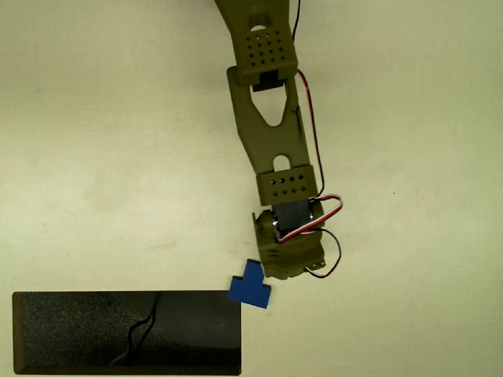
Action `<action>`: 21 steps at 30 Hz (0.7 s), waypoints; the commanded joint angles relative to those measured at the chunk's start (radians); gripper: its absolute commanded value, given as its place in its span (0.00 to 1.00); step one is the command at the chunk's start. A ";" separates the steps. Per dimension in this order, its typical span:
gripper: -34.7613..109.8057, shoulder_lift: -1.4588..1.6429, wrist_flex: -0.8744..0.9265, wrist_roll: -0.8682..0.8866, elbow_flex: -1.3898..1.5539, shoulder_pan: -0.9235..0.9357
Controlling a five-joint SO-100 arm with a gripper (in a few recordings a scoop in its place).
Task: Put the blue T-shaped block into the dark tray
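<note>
In the overhead view, the dark tray (pixel 189 334) lies along the bottom edge of the picture, in its left half, with its long sides running left to right. Its floor is speckled matte black inside a bevelled rim, and a thin squiggly dark mark (pixel 141 330) runs across the floor near the middle. The tray holds no block. Just above and to the right of the tray's upper right corner sits the blue T-shaped block (pixel 250 287), tilted relative to the tray's edges; its lower left end appears to touch or just overlap that corner, but contact cannot be confirmed. The rest of the block is over the pale bench (pixel 94 157), outside the tray. The upper right part of the block meets the underside of the olive-green gripper (pixel 271 271), whose housing covers that junction from above. The fingers are hidden beneath the housing, so it cannot be determined whether they are spread, closed, or clamped on the block. Red, white and black wires (pixel 326 212) loop along the right side of the wrist. Beyond the gripper, the olive-green arm (pixel 271 129) extends upward through two perforated joint sections to the top edge of the picture.
</note>
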 commanded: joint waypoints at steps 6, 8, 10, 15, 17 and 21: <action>0.24 -0.031 -0.179 -0.150 0.003 0.167; 0.24 -0.057 -0.242 -0.176 -0.018 0.222; 0.24 -0.074 -0.284 -0.199 -0.028 0.268; 0.24 -0.074 -0.416 -0.091 -0.008 0.285; 0.24 -0.074 -0.658 0.025 0.051 0.258; 0.24 -0.230 -1.134 0.032 0.006 0.210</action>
